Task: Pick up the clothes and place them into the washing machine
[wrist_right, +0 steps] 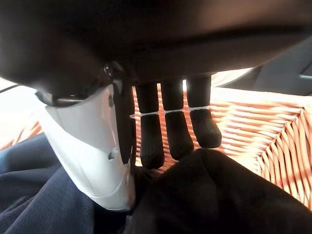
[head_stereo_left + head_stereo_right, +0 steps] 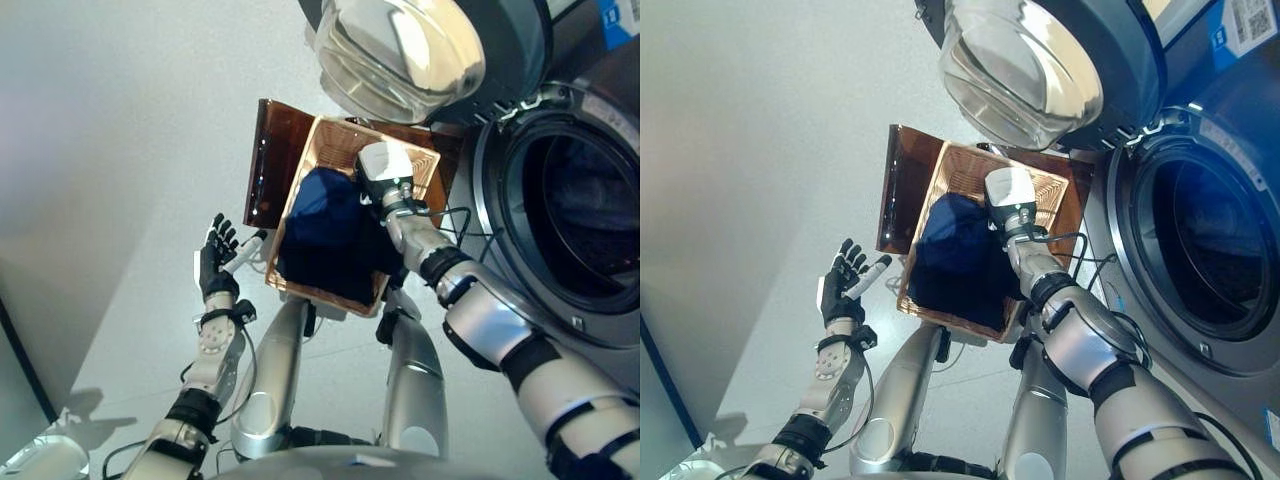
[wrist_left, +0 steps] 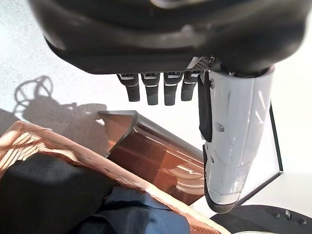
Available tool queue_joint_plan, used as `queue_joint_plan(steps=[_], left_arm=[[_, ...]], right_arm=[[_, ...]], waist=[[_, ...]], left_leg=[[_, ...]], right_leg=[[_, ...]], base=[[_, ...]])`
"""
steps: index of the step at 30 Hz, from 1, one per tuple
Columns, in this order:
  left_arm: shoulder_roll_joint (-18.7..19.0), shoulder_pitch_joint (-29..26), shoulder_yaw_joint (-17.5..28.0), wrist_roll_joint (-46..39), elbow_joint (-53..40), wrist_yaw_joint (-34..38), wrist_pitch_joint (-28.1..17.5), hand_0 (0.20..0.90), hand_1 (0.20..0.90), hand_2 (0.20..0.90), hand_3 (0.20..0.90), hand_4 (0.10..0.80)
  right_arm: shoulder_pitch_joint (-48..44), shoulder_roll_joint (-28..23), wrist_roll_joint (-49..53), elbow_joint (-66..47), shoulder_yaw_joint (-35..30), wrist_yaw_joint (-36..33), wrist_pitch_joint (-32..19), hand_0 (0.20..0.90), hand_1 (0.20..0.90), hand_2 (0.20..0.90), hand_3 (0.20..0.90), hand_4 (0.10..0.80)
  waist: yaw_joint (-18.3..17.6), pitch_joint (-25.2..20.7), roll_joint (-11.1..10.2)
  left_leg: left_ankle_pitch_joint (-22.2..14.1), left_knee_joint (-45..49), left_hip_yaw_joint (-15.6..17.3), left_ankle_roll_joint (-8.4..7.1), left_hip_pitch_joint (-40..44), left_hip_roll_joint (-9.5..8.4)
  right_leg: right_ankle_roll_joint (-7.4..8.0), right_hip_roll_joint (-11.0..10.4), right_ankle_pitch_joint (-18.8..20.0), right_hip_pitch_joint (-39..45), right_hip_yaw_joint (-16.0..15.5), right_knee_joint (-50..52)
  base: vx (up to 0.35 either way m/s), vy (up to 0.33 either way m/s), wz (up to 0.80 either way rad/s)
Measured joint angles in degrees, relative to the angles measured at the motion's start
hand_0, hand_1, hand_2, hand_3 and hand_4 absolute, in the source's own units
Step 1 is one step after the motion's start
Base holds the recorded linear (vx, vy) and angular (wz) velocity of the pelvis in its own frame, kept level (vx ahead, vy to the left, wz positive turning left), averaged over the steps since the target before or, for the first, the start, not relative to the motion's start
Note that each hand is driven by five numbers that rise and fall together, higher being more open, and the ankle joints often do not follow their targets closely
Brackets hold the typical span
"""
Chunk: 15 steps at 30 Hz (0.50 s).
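Note:
A wicker basket (image 2: pixel 345 140) holds a dark blue garment (image 2: pixel 322 205) and a black cloth (image 2: pixel 335 268) piled together. My right hand (image 1: pixel 178 131) reaches down into the basket, fingers bent and closed toward the white-covered thumb at the black cloth (image 1: pixel 219 195). My left hand (image 2: pixel 217 262) hangs open beside the basket's left side, apart from it, fingers (image 3: pixel 151 90) straight. The washing machine's round drum opening (image 2: pixel 585 220) gapes to the right of the basket.
The basket sits on a brown translucent stand (image 2: pixel 268 165). The washer's glass door (image 2: pixel 400 50) is swung open above the basket's far end. Pale floor (image 2: pixel 120 150) stretches to the left.

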Motion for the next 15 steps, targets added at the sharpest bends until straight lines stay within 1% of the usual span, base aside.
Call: queue_joint_plan(steps=[3,7,8,10,13,14,15], left_arm=[[0.0,0.1,0.0,0.0,0.1,0.0,0.0,0.900,0.900,0.900,0.900,0.800],[0.0,0.1,0.0,0.0,0.3,0.1,0.0,0.900,0.900,0.900,0.900,0.800],[0.0,0.1,0.0,0.0,0.7,0.2,0.0,0.900,0.900,0.900,0.900,0.800],[-0.1,0.0,0.0,-0.1,2.3,0.2,0.0,0.900,0.900,0.900,0.900,0.800],[-0.1,0.1,-0.1,-0.1,4.3,0.3,0.0,0.900,0.900,0.900,0.900,0.800],[-0.1,-0.1,0.0,-0.1,5.9,0.3,-0.1,0.900,0.900,0.900,0.900,0.800],[-0.2,-0.1,0.0,-0.3,7.9,0.3,0.1,0.900,0.900,0.900,0.900,0.800]], right_arm=[[0.0,0.0,0.5,0.0,-0.6,-0.2,-0.1,0.200,0.200,0.200,0.200,0.300],[0.2,0.3,4.4,-0.2,-3.8,-1.2,-0.3,0.200,0.200,0.200,0.200,0.300],[0.5,0.4,6.4,-1.1,-5.0,-1.4,-0.6,0.200,0.200,0.200,0.200,0.300],[1.4,1.2,12.8,-2.7,-9.6,-2.2,-2.6,0.200,0.200,0.200,0.200,0.300],[2.2,1.5,19.9,-4.5,-12.3,-2.4,-3.9,0.200,0.200,0.200,0.200,0.300],[4.0,1.6,25.6,-8.3,-14.8,-2.4,-5.3,0.200,0.200,0.200,0.200,0.300],[5.4,2.1,29.7,-10.2,-15.7,-2.4,-6.7,0.200,0.200,0.200,0.200,0.300]], waist=[[0.0,0.0,0.0],[-0.1,0.0,0.0],[-0.2,0.0,0.0],[-0.4,0.0,0.0],[-0.6,0.0,0.0],[-0.7,0.0,0.0],[-1.1,0.0,0.0]], left_leg=[[0.0,0.6,0.4,-0.01,0.1,0.01],[0.0,0.7,0.7,0.00,0.9,-0.02],[0.0,0.7,0.8,0.00,1.5,0.00],[0.0,0.6,0.9,0.01,3.0,0.09],[0.0,0.5,1.0,0.00,4.3,0.12],[0.0,0.5,1.2,0.01,4.6,0.14],[0.0,0.4,1.3,0.01,5.1,0.13]], right_leg=[[-0.23,0.0,0.0,0.0,0.4,0.3],[-0.25,-0.1,0.0,0.4,0.9,1.0],[-0.25,0.0,0.0,0.9,1.0,1.0],[-0.36,0.0,-0.1,2.3,1.1,0.9],[-0.35,0.0,-0.1,3.4,1.4,1.0],[-0.32,0.1,-0.1,3.6,1.6,1.0],[-0.27,0.1,-0.1,4.0,1.7,0.9]], base=[[-0.001,-0.001,-0.03],[0.013,-0.003,-0.05],[0.022,-0.002,-0.04],[0.025,-0.002,-0.04],[0.029,-0.004,-0.05],[0.036,-0.007,-0.06],[0.035,-0.007,-0.03]])
